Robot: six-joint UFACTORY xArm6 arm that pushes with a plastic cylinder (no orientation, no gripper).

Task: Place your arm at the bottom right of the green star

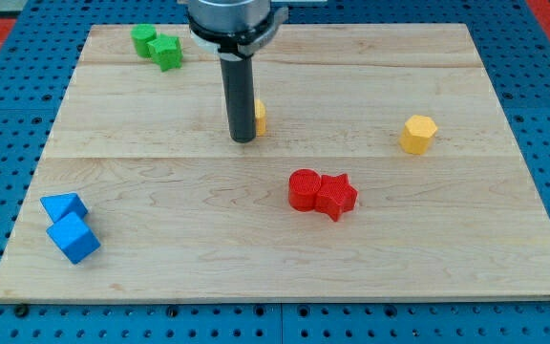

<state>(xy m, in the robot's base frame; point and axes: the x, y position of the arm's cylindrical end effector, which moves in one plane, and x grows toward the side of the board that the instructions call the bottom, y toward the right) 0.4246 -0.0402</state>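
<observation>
Rod and tip (243,139) are what you have here, with no jaws to open or close; the tip rests on the wooden board (447,239) a little above its centre, touching or just beside a small yellow block (260,117) half hidden behind it. Your green star (168,52) sits near the top left corner, touching a green block (143,39). The tip lies well to the star's lower right.
</observation>
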